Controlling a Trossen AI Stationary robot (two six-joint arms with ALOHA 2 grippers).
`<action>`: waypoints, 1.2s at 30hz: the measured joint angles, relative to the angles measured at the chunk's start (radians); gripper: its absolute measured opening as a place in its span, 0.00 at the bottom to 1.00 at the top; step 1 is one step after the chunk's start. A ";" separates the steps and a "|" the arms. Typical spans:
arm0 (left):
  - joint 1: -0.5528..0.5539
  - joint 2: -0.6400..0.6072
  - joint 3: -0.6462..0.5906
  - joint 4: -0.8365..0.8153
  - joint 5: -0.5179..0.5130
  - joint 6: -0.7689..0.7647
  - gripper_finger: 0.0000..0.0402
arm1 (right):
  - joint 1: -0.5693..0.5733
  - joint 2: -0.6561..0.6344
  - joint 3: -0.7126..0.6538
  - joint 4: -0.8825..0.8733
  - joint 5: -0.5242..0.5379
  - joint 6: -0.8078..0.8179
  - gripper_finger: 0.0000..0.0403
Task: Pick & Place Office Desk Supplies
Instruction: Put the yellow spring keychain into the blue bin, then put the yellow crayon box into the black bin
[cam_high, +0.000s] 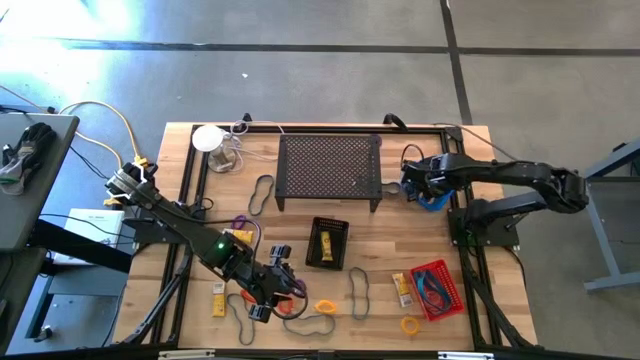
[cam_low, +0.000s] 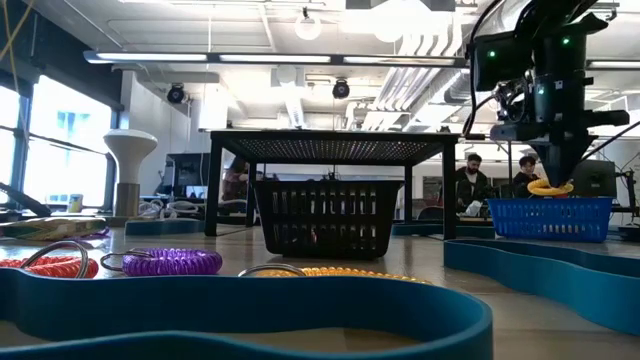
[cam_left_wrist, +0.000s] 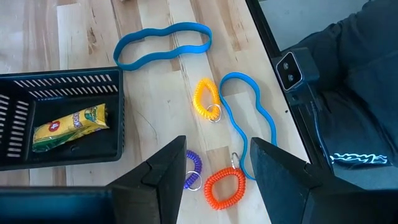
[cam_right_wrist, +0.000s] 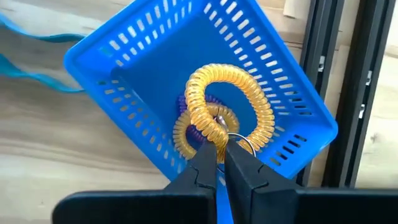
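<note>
My right gripper (cam_right_wrist: 222, 163) is shut on a yellow coil ring (cam_right_wrist: 227, 102) over the blue mesh basket (cam_right_wrist: 134, 68), which stands to the right of the black stand (cam_high: 330, 168). Another yellow coil and a purple one lie in that basket. My left gripper (cam_left_wrist: 217, 171) is open near the table's near edge, hovering above an orange coil ring (cam_left_wrist: 225, 188) and a purple coil ring (cam_left_wrist: 194, 167) without touching them. A second yellow coil ring (cam_left_wrist: 207, 99) and blue band loops (cam_left_wrist: 163, 43) lie flat on the wood. A yellow packet (cam_left_wrist: 68, 124) lies in the black basket (cam_high: 327, 243). My right gripper pinches the yellow coil ring between its two fingertips (cam_right_wrist: 205, 163), by the small metal key ring (cam_right_wrist: 239, 144). The fingers come from above, pointing down. The ring hangs below them at the level of the blue basket's rim (cam_low: 548, 203), its loop open.
The red basket (cam_high: 435, 288) stands at the near right, with a yellow packet (cam_high: 402, 290) and a yellow ring (cam_high: 411, 325) beside it. Another packet (cam_high: 218, 298) lies near the left arm. Band loops (cam_high: 262, 192) (cam_high: 358, 293) lie on the wood. A white lamp (cam_high: 208, 140) stands at the far left.
</note>
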 joint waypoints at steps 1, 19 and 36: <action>0.000 0.000 0.000 0.000 0.000 0.000 0.43 | -0.009 0.000 0.000 0.003 0.000 0.000 0.01; 0.000 0.000 0.000 0.000 0.000 0.000 0.43 | -0.041 0.000 0.000 0.032 0.011 -0.056 0.26; 0.000 0.000 0.000 0.000 0.000 0.002 0.43 | 0.177 -0.145 0.067 0.023 0.130 -0.128 0.40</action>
